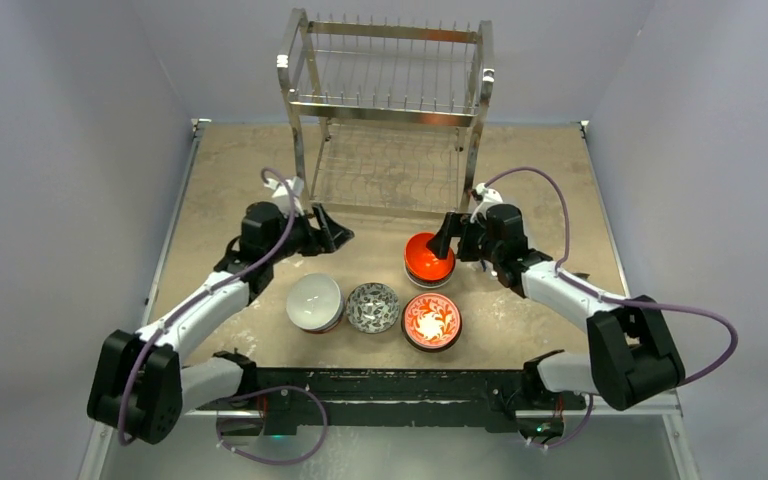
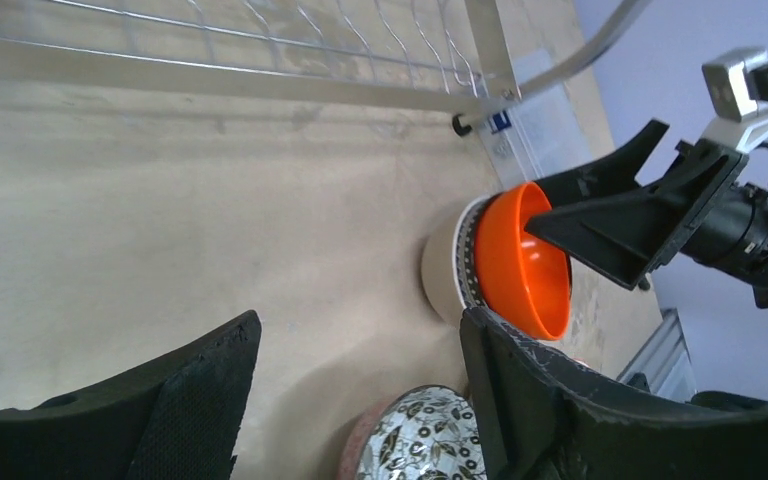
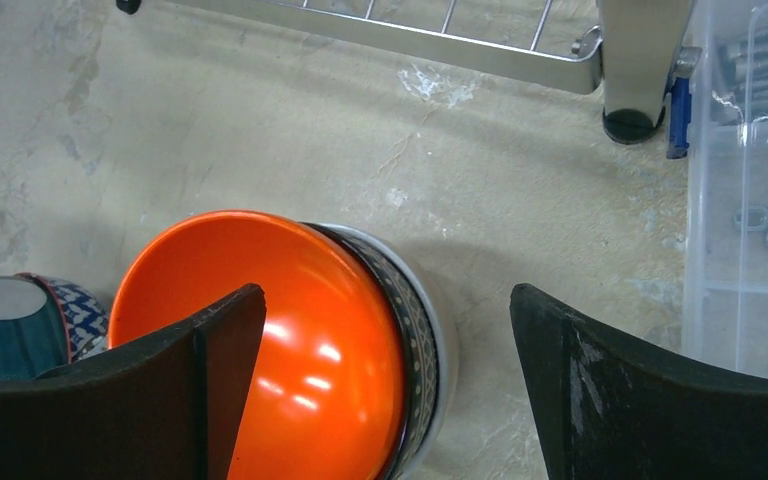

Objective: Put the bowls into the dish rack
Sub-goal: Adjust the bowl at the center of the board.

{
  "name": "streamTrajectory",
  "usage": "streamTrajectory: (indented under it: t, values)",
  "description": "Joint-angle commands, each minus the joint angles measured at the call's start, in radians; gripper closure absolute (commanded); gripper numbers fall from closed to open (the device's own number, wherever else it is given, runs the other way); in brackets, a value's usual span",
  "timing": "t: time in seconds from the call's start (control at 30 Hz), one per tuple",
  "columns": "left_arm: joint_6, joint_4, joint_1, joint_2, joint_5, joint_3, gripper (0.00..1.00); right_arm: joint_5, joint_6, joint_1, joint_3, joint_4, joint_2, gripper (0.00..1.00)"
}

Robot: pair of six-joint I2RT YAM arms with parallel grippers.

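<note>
The steel dish rack (image 1: 390, 100) stands at the back with nothing in it. A glossy orange-red bowl (image 1: 426, 258) sits tilted, nested in a dark-rimmed tan bowl (image 3: 422, 330). My right gripper (image 1: 447, 238) is open over it: in the right wrist view (image 3: 385, 300) one finger is above the orange bowl's (image 3: 290, 330) inside, the other outside above the table. A white bowl (image 1: 314, 300), a grey-black patterned bowl (image 1: 372, 306) and a red-and-white floral bowl (image 1: 431, 320) sit in a row in front. My left gripper (image 1: 335, 232) is open and empty (image 2: 360, 350), left of the orange bowl (image 2: 520, 260).
A clear plastic compartment box (image 3: 750, 200) with nuts and bolts lies by the rack's right leg (image 3: 632, 60). A blue patterned bowl (image 3: 30, 320) shows at the left edge of the right wrist view. The grey-black patterned bowl (image 2: 425, 440) lies below the left fingers.
</note>
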Motion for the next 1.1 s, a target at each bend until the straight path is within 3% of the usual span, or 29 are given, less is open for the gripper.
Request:
streamTrajectory:
  t: [0.0,0.17,0.33,0.53,0.9,1.07]
  values:
    - [-0.029,0.096,-0.147,0.079,-0.08,0.085,0.29,-0.069,0.008,0.006,-0.027,-0.001,-0.042,0.06]
    - [-0.034,0.108,-0.316,0.23,-0.174,0.187,0.34,-0.095,0.024,0.005,-0.068,0.011,-0.1,0.05]
    - [-0.028,0.116,-0.418,0.393,-0.203,0.287,0.37,-0.092,0.03,0.004,-0.09,0.0,-0.16,0.05]
    - [0.018,0.056,-0.444,0.489,-0.255,0.35,0.4,-0.079,0.023,0.003,-0.092,-0.033,-0.196,0.05]
    - [0.019,0.011,-0.463,0.578,-0.286,0.357,0.61,-0.057,0.021,0.004,-0.092,-0.041,-0.207,0.06]
    - [0.017,0.042,-0.474,0.547,-0.289,0.345,0.58,-0.05,0.017,0.003,-0.095,-0.04,-0.195,0.08]
